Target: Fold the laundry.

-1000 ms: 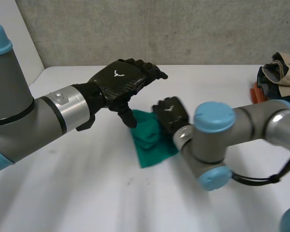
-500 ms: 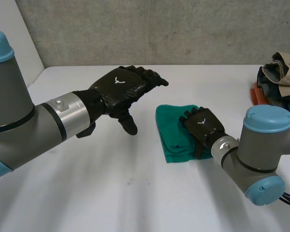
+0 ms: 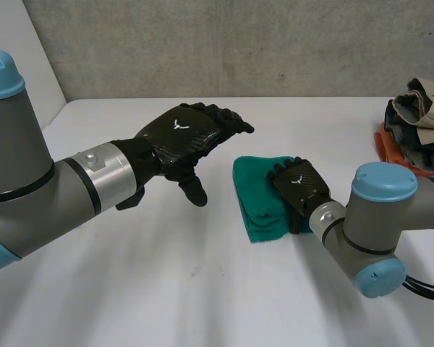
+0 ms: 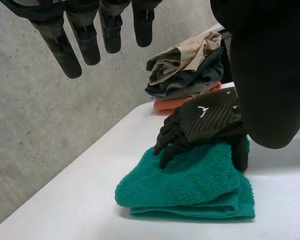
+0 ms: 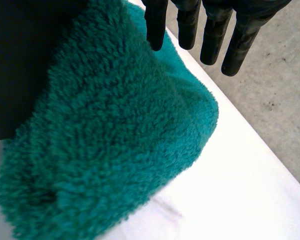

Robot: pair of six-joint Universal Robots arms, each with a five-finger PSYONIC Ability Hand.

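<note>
A green towel [image 3: 254, 201] lies folded in layers on the white table [image 3: 166, 289]. My right hand [image 3: 301, 186] rests flat on its right half, fingers straight and open; in the right wrist view the fingertips [image 5: 214, 37] reach just past the towel [image 5: 105, 140]. My left hand [image 3: 185, 136] hovers open above the table, left of the towel and apart from it. The left wrist view has the left hand's fingers [image 4: 85, 40] hanging straight, with the right hand [image 4: 205, 117] lying on the towel [image 4: 190, 187] beyond them.
A pile of folded clothes [image 3: 418, 116] in beige, dark and orange sits at the table's far right edge, also seen behind the towel as the pile [image 4: 186, 70]. A grey wall [image 3: 239, 43] runs behind the table.
The right hand swung to the right, brought the towel over into a folded stack and opened flat on it. The left hand has barely moved.
</note>
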